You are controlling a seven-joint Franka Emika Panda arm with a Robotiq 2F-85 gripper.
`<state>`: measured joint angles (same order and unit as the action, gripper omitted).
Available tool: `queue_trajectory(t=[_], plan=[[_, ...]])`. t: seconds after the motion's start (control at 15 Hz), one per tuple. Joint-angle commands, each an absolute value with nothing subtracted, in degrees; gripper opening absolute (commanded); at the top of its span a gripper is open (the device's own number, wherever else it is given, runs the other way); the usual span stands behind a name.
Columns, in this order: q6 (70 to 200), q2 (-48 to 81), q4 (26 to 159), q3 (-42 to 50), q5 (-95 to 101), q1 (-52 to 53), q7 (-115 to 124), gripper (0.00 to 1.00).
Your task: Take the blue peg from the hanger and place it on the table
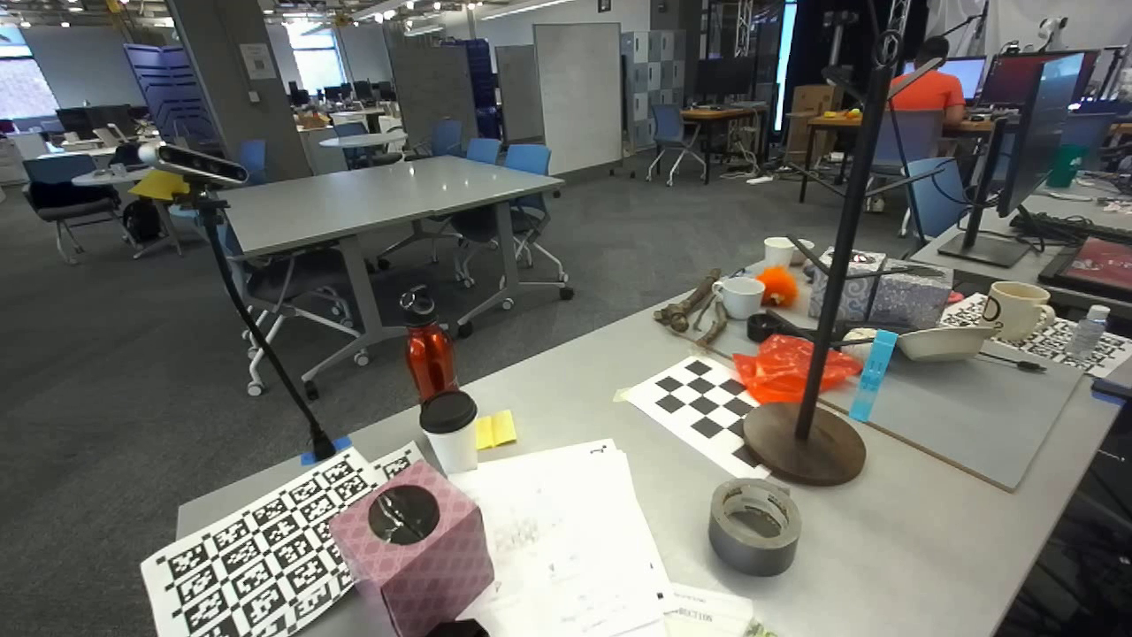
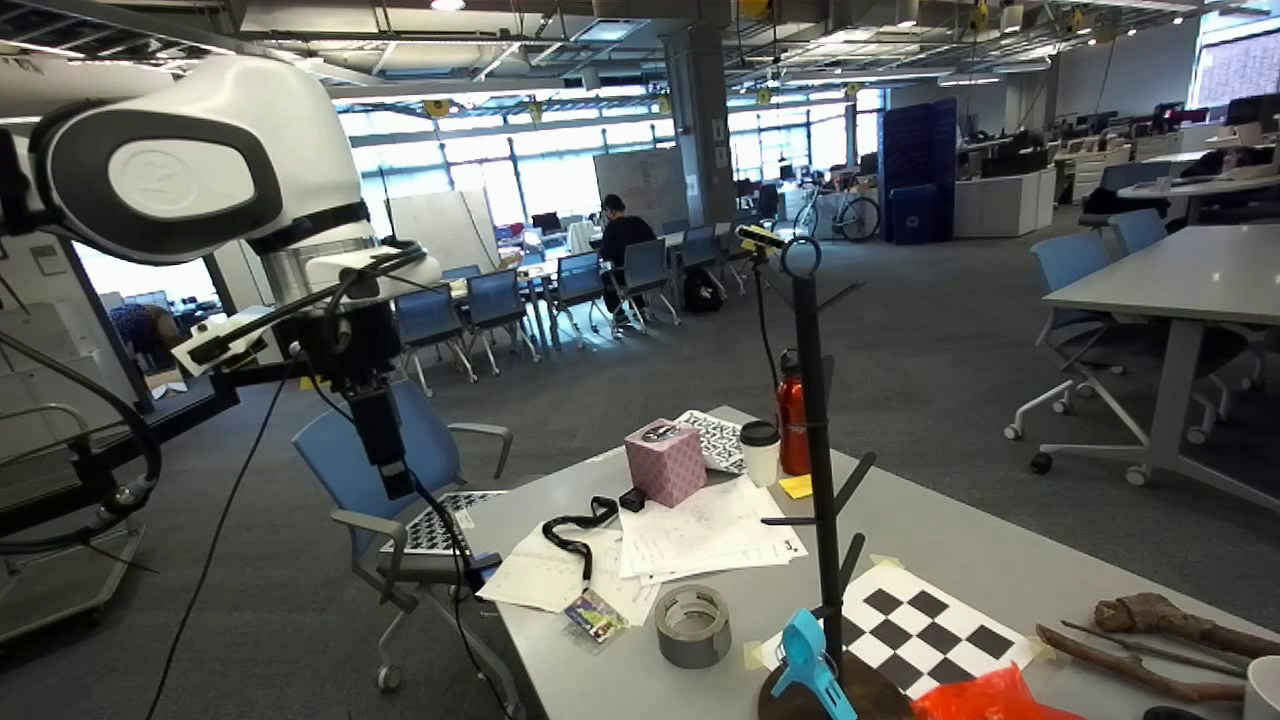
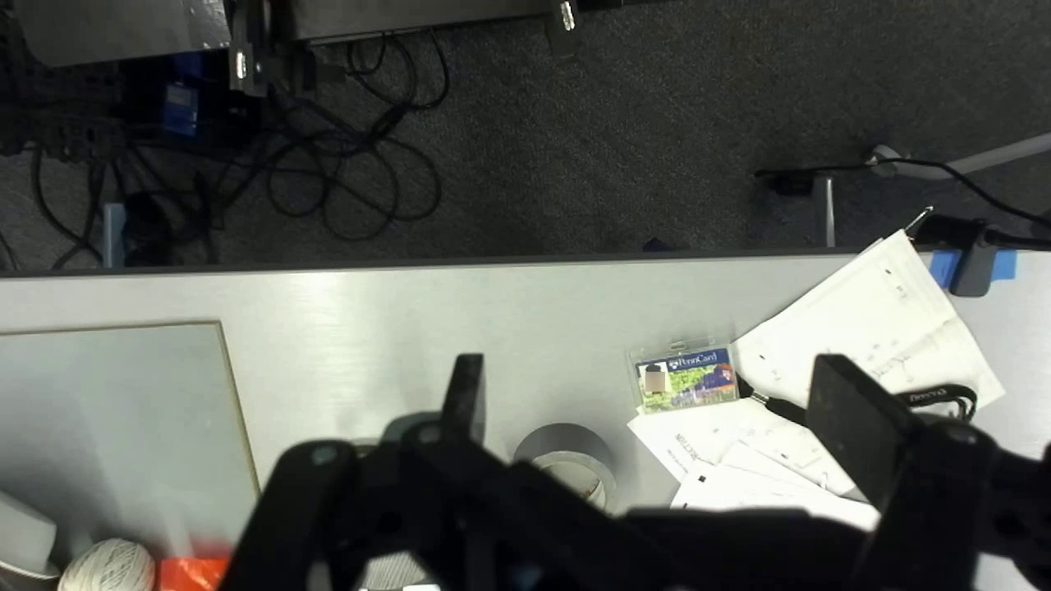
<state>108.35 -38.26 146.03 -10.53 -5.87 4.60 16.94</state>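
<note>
While the hanger stands upright on the table, the gripper hangs from the arm, well apart from the hanger and to its left in an exterior view. Per the wrist view, the fingers are spread wide — tabletop shows between them. Other items in an exterior view, taken left to right: a card lies to the hanger's left, well apart; a pink tissue box stands left of it and farther back; a roll of tape rests near it, also left; papers lie flat on its left. A lidded white cup stands upright behind the hanger, slightly left; a red bottle, likewise upright, stands behind the hanger too. The blue peg is located beside the hanger's lower post in both exterior views — tilted, its attachment and any contact with the post not discernible. To the hanger's right, a checkerboard sheet lies flat just beside it, red plastic lies near it, and sticks lie farther off. A white mug, only partly in view, is farthest right of the hanger.
</note>
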Motion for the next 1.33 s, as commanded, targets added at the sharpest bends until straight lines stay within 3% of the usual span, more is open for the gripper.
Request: queue_trajectory(t=[0.0,0.8,1.27], plan=[[108.75,-35.71,144.71,-8.49,-3.95,3.16,14.01,1.0],[115.94,-25.72,138.77,2.22,2.39,-2.75,2.99,1.0],[116.01,-25.55,139.32,2.29,1.72,-2.73,3.11,1.0]])
